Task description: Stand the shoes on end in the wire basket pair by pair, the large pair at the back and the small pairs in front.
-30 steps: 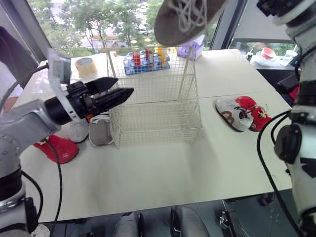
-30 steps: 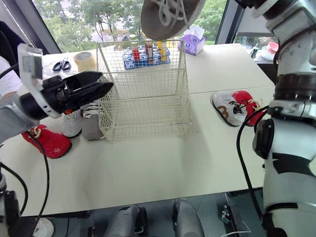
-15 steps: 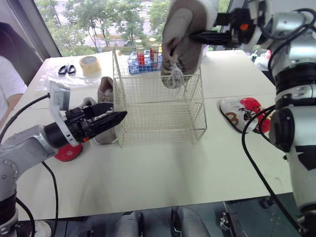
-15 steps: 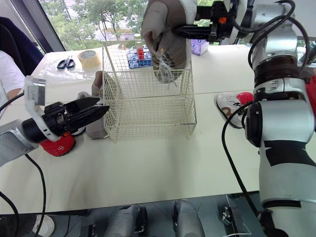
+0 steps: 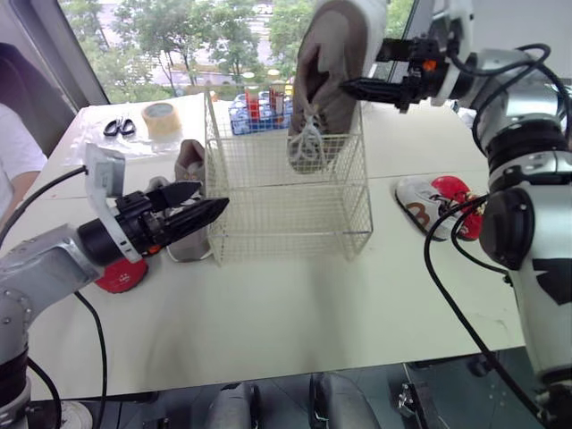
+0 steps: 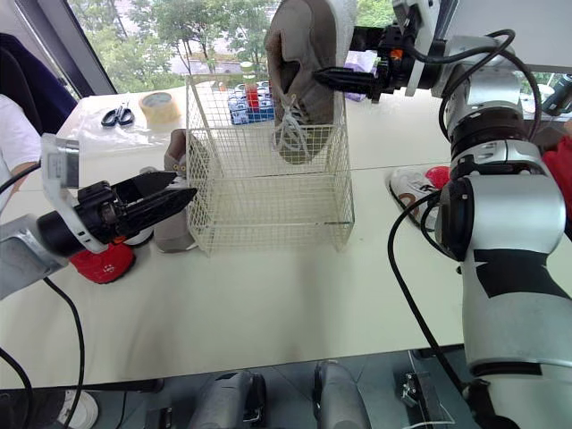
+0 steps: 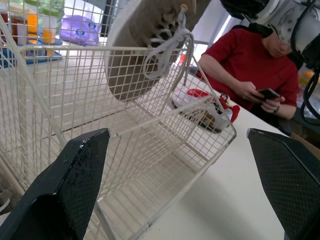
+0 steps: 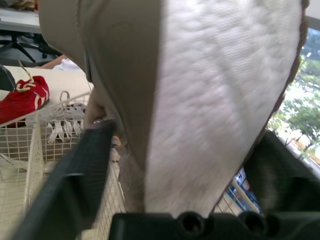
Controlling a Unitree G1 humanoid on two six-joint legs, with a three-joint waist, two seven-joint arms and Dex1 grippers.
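My right gripper (image 5: 356, 87) holds a large grey-brown shoe (image 5: 326, 80) toe-down over the back right of the wire basket (image 5: 286, 223). The toe and loose laces hang inside, above the floor; in the right wrist view the white sole (image 8: 215, 100) sits between the fingers. My left gripper (image 5: 213, 198) is open and empty by the basket's front left corner. The matching large shoe (image 5: 188, 165) stands outside the left wall. A small red shoe (image 5: 121, 275) lies under my left arm. A small white shoe (image 5: 427, 206) and a red one (image 5: 460, 201) lie to the right.
Behind the basket stands a blue rack of bottles (image 5: 255, 107), with a purple tissue box (image 6: 362, 61) to its right. A tape roll (image 5: 161, 118) and scissors (image 5: 116, 127) lie at the back left. A person in red (image 7: 250, 70) sits beyond the table's right side.
The right gripper has turned the large shoe and lowered it from overhead so the toe is inside the basket. The left gripper has stayed beside the basket, still open.
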